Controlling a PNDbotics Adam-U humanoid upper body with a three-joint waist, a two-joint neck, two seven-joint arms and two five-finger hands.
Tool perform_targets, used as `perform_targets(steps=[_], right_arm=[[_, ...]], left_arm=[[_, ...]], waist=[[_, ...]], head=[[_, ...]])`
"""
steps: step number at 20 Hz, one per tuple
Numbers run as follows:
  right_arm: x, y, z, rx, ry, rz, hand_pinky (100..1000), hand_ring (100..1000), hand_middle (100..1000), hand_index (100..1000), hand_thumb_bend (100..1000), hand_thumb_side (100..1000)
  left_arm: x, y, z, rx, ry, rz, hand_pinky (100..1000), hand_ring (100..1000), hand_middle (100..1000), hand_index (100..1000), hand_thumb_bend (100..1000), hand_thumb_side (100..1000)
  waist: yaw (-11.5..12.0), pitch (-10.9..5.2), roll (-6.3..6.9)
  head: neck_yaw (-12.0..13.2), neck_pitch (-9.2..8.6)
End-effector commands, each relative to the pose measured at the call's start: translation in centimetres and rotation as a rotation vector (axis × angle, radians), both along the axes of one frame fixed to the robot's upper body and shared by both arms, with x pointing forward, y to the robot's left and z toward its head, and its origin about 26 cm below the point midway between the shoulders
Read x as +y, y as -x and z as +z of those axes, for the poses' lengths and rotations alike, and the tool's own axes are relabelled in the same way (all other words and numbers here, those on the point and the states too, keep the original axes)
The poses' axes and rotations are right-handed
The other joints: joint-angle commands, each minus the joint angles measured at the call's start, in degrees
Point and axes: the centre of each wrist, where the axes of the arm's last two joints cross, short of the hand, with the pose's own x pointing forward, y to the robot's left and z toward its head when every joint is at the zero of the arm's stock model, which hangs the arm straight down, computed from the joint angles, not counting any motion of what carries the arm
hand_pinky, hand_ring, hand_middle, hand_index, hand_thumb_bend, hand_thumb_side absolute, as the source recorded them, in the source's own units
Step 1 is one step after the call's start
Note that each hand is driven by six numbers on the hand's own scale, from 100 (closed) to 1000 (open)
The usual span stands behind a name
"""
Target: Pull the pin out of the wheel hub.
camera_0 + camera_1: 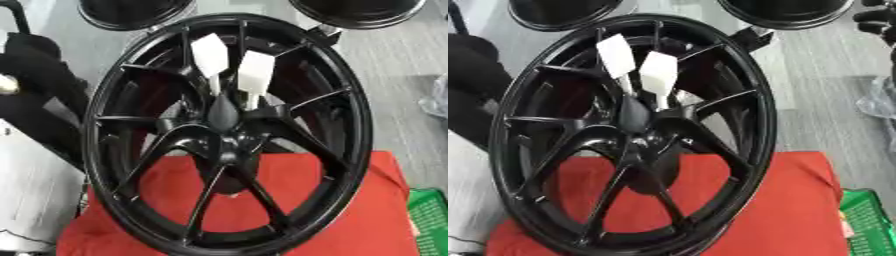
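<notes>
Where the right hand shows, at the upper right corner of the right eye view, it is a dark shape clear of the wheel, and it is open, not clenched. At the left edge a black bulk lies against the rim; it may be the left arm, and its hand's state cannot be told. The black, thin-spoked wheel stands tilted on a red cloth. Two white pins, left and right, with chunky, cube-shaped heads, stick up side by side from the hub. A green basket sits at the lower right.
</notes>
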Motion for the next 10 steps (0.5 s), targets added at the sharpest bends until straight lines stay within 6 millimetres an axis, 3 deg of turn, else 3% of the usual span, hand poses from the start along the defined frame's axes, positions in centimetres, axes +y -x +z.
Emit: perform_targets(steps=[1,4,7,10], right_arm=[[-0.19,0.45,1.51,-0.035,0.032,-0.002,742,638,632,716,100,607],[-0.18,0.45,1.54,-0.034,0.034,0.000,743,637,631,716,100,608],[-0.17,0.45,1.57,-0.035,0.034,0.001,743,638,632,716,100,606],[-0.17,0.43,1.47,-0.031,0.034,0.003,743,638,632,716,100,609]], left_arm=[[0.84,0.02,1.16,-0.020,-0.033,0.020,851,845,761,892,286,704],[1.25,-0.28,0.97,-0.002,-0.034,0.030,866,860,777,915,354,837],[1.39,-0.42,0.98,-0.001,-0.028,0.034,873,868,783,916,356,858],[0.51,-0.22,1.63,-0.054,0.040,-0.018,852,838,738,814,100,796]], waist=[[0.0,-1.03,-0.02],[-0.1,-1.08,0.08],[-0.1,-1.12,0.12],[-0.1,-1.17,-0.01]], head=[[-0.1,-0.70],[-0.1,-1.06],[-0.1,-0.94],[-0.4,-0.64]])
